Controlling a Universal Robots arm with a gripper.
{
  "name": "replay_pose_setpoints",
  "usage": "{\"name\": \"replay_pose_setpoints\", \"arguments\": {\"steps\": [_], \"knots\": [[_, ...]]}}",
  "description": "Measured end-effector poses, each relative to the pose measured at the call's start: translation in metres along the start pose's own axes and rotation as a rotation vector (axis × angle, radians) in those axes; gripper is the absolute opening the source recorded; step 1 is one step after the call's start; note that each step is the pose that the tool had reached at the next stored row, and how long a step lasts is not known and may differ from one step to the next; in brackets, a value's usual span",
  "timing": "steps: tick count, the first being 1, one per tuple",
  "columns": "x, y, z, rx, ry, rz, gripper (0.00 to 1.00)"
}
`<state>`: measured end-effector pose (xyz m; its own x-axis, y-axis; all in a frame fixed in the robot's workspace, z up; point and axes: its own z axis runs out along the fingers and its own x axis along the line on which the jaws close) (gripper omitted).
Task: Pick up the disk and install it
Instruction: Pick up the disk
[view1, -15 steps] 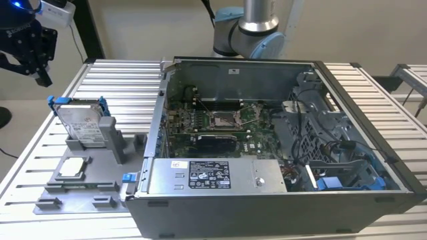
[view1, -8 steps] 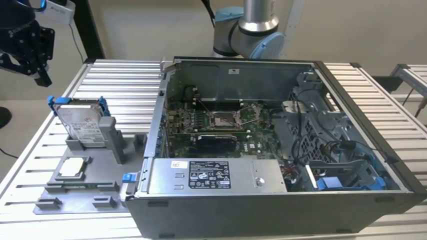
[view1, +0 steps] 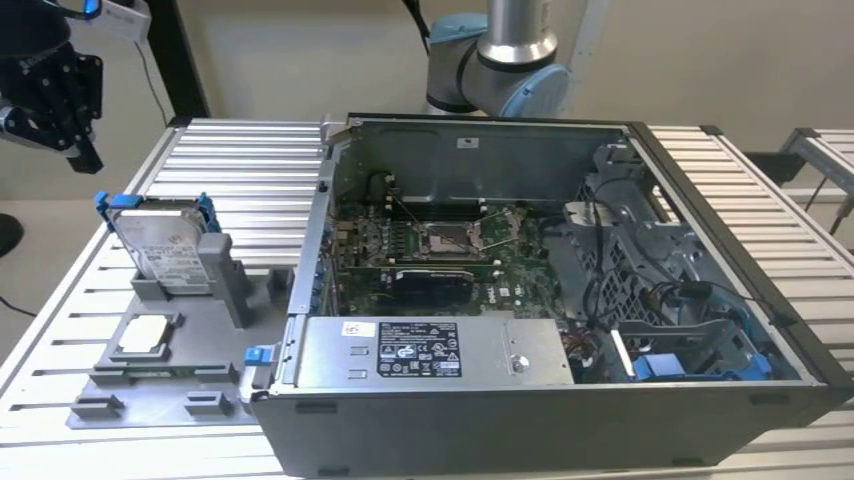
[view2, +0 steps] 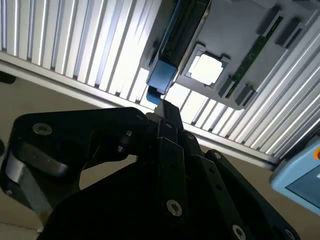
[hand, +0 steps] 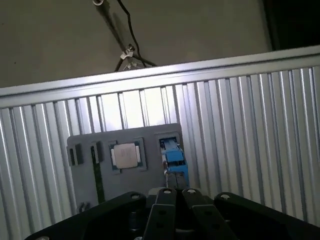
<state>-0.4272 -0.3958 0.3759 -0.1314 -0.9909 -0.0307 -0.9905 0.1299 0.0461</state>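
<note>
One disk (view1: 160, 250) stands upright in its grey holder (view1: 220, 268), top edge offered for grasping, while the clenched, empty pincer (view1: 88, 155) hovers at its eleven o'clock.

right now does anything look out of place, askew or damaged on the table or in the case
Nothing looks spilled or damaged. The disk stands on edge in the grey holder, leaning slightly, which looks like how the holder carries it. The gripper hangs at the exterior view's left, apart from the disk.
</note>
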Motion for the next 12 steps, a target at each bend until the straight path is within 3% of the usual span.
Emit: {"name": "replay_pose_setpoints", "arguments": {"steps": [6,12], "knots": [[0.0001,-0.0001,0.0000,-0.0021,0.0031,-0.067,0.00],[0.0000,-0.0001,0.0000,-0.0027,0.0041,-0.087,0.00]]}}
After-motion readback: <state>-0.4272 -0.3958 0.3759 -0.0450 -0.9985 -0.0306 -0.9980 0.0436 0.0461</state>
